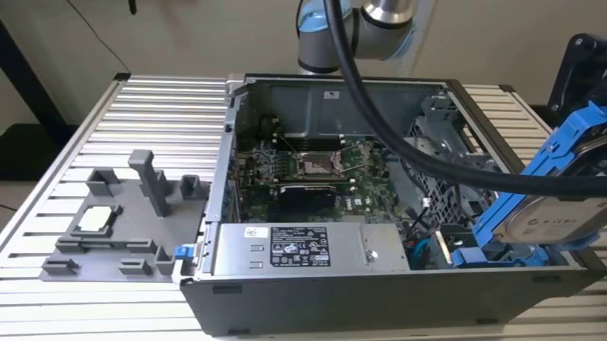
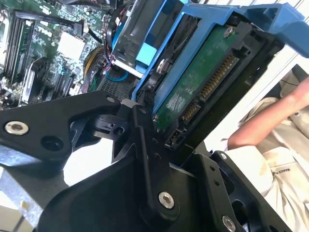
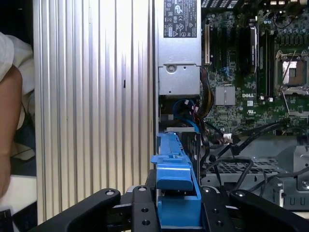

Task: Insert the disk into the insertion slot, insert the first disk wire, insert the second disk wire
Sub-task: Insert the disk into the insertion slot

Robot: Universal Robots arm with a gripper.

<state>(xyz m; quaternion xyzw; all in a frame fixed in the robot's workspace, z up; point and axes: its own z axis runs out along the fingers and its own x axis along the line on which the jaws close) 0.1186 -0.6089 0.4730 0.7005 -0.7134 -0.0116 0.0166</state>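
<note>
Aluminium first: a ribbed table (image 1: 142, 106), and on it an open computer case (image 1: 379, 305), with motherboard (image 1: 313, 163) and grey power supply (image 1: 303, 249) laid bare. Off at the exterior view's right, above the case's drive-bay corner: the disk (image 1: 545, 213), tilted steeply. Lower edge close to the blue-fronted bay piece (image 1: 474, 256); touching or not, cannot tell, but seemingly not yet seated. Pinched at its blue carrier (image 3: 174, 164) by the gripper (image 3: 176, 203), with black fingers (image 3: 142, 208) pressed in from either side in the first wrist view. Turned towards the second wrist view: green circuit board (image 2: 203, 82) and connector row (image 2: 217, 77), both bare.

On handling, by judgement only: probably dense and heavy for its size, with a rigid metal body. Plastic carrier likely smooth and a little springy, so liable to slip or twist in a narrow pinch. Fragile against knocks. Best taken by the carrier's side rails near the middle, never by the board face or the connector end.
</note>
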